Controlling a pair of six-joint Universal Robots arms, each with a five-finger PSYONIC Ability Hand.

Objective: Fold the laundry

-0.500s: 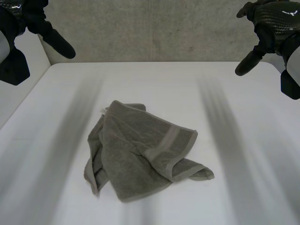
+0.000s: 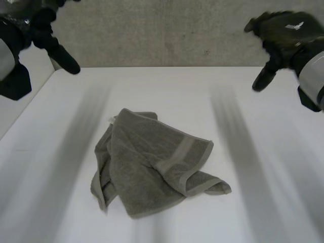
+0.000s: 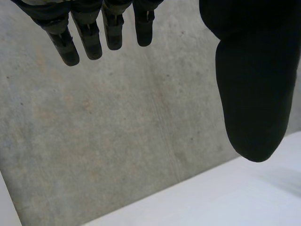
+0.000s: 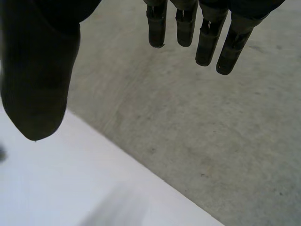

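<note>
On the white desk (image 2: 263, 202), near its middle, the grey towel (image 2: 154, 164) lies in a crumpled heap, one banded edge flipped over itself and a corner poking out toward the robot's right. It has not shifted since half a second ago. What has changed is small and up high: the left hand (image 2: 48, 38) has dipped a little by the desk's far left corner, and the right hand (image 2: 281, 30) has drifted slightly inward over the far right corner. Both hang well apart from the towel, in front of the concrete wall (image 2: 162, 30). Each wrist view shows its hand's fingers (image 3: 89, 37) straight and spread away from the thumb, holding nothing. Folding has not begun. The towel probably needs spreading flat first, so each hand must come down to an edge or corner.
</note>
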